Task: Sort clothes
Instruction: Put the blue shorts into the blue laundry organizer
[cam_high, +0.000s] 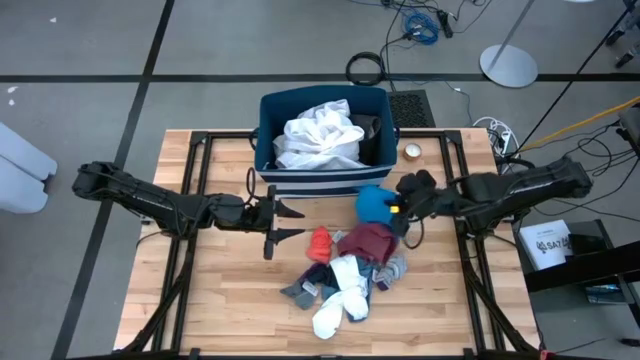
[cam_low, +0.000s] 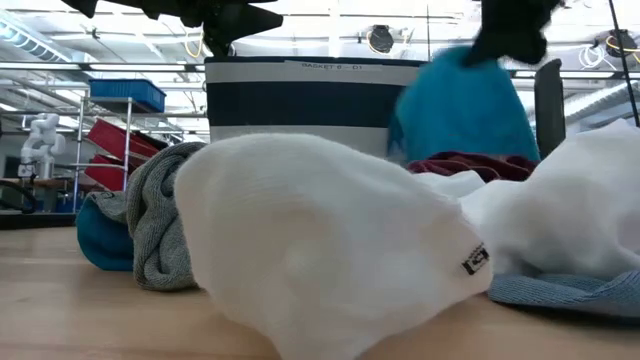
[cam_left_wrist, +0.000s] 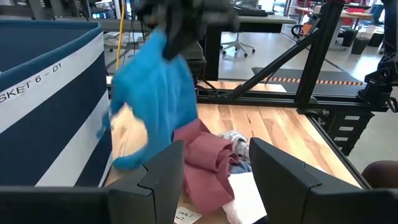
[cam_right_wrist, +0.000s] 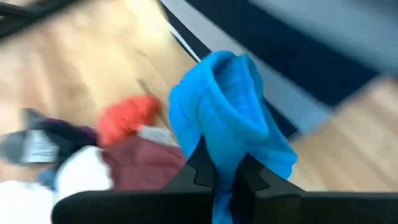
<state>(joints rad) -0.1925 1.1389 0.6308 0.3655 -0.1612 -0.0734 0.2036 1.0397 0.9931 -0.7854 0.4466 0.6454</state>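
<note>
My right gripper (cam_high: 402, 208) pinched the blue garment (cam_high: 374, 203), hanging just below the navy bin (cam_high: 268, 150) at centre frame; left gripper (cam_high: 290, 222) open, idle.

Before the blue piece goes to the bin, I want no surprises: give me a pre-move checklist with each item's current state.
1. Right gripper shut on the blue garment: ok.
2. Garment lifted off the pile, hanging free: ok.
3. No other piece dragged up with it: ok.
4. Navy bin open, with room beside the white clothes: ok.
5. Left gripper open, empty, left of the pile and off the path to the bin: ok.
</note>
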